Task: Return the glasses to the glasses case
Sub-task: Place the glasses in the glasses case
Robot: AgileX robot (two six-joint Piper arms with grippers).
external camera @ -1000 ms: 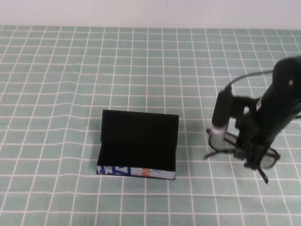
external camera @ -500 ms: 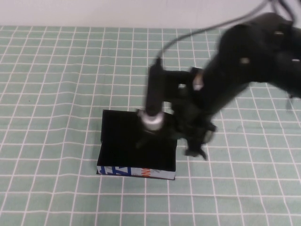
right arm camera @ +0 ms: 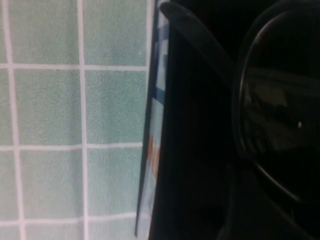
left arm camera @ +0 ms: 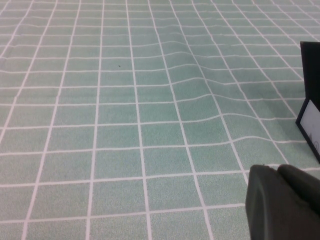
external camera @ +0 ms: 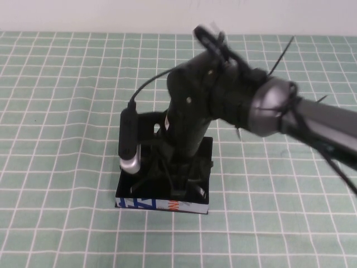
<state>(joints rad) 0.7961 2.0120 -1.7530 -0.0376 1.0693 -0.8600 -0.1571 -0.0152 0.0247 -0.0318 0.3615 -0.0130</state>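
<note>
Both my arms differ: my right gripper [external camera: 177, 180] reaches down into the open glasses case [external camera: 162, 204], clamped on the glasses [right arm camera: 277, 125] so they settle inside; my left gripper [left arm camera: 282, 207] idles beside the case, grip state unclear.

A soft, slightly wrinkled green cloth with white grid lines [external camera: 61, 111] covers the counter, the black rectangular glasses case [external camera: 163, 202] looks like matt card with a printed paper front, and the black plastic glasses [right arm camera: 280, 125] show smooth frames and glossy, reflective lenses.
</note>
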